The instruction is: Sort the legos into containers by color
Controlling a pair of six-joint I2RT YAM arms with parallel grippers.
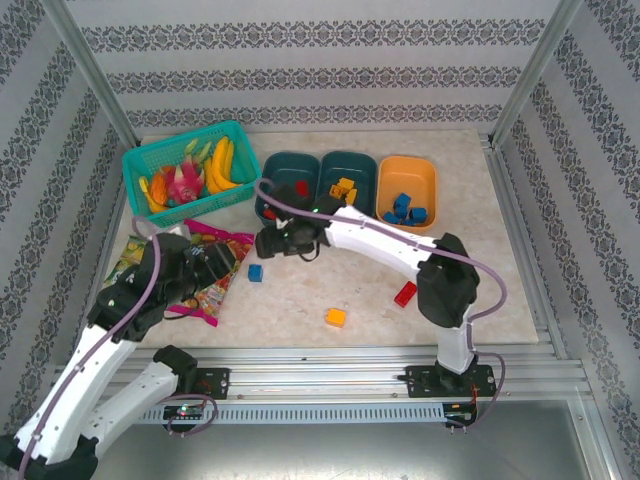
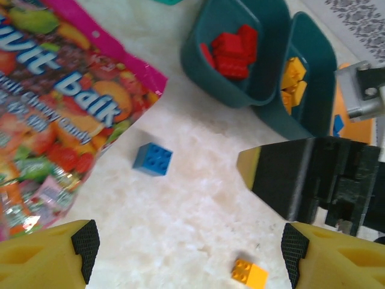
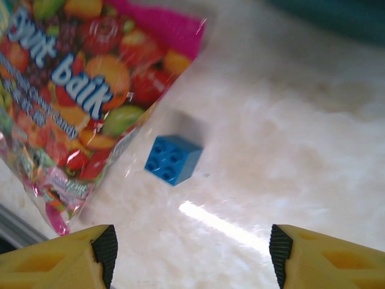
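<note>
A loose blue brick (image 3: 172, 159), square, hard glossy plastic with four round studs, lies flat on the pale, marbled, shiny table (image 3: 289, 138); just beside it, on its left, is the pink edge of a crinkled film snack bag (image 3: 72, 90) printed with fruit. The right gripper (image 3: 192, 247) hangs over this brick, its yellow fingers with ribbed black pads spread wide and empty. The left gripper (image 2: 189, 247) is near the brick on the bag's side, its fingers likewise wide apart and holding nothing.

Three bricks lie loose: the blue one; one red brick (image 1: 405, 293) well apart to its right; and one orange-yellow brick (image 1: 335, 317) to its right and nearer the arm bases.

Beyond the blue brick stand three smooth, rounded-rectangular tubs in a row, touching. The first teal tub (image 1: 283, 165), closest to it, holds a heap of red bricks (image 2: 231, 48); the second teal tub (image 1: 350, 163) holds yellow bricks (image 2: 293, 75); the orange tub (image 1: 410, 170), farthest, holds blue bricks (image 1: 405, 209). I cannot count the heaps exactly.
</note>
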